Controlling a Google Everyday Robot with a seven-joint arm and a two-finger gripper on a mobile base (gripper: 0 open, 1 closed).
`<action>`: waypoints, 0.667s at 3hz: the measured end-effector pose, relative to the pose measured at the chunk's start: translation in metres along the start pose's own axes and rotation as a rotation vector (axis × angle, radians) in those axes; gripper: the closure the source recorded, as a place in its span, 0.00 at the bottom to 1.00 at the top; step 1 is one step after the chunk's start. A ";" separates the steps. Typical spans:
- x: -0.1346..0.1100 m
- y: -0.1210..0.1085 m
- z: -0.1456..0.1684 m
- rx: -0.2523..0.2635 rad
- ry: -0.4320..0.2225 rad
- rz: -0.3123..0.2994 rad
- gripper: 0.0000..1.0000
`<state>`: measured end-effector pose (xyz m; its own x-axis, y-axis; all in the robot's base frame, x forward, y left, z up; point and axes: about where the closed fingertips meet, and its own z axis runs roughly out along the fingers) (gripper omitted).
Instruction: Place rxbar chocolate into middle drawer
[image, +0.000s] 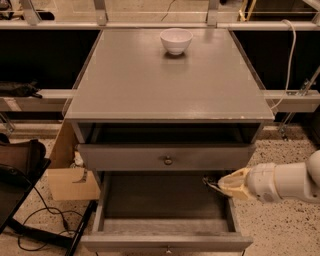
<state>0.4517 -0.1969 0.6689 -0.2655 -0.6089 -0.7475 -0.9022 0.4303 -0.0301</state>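
Note:
The middle drawer (98, 206) is pulled out at the bottom of the grey cabinet, and its dark floor is bare. My gripper (212, 184) reaches in from the right, just over the drawer's right side near its back corner, below the upper drawer front. It is shut on a small dark thing at its tip, the rxbar chocolate (210, 182), which is mostly hidden by the cream gripper.
The upper drawer (125, 156) with a round knob stands slightly open above. A white bowl (176, 40) sits at the back of the cabinet top (165, 85). A cardboard box (70, 182) and cables lie on the floor at left, and a dark bag on a black stand.

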 end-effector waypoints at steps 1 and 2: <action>0.028 -0.004 0.060 -0.102 -0.004 -0.017 1.00; 0.064 -0.021 0.123 -0.174 0.013 0.017 1.00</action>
<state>0.4953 -0.1627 0.5397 -0.2840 -0.6115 -0.7385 -0.9426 0.3190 0.0984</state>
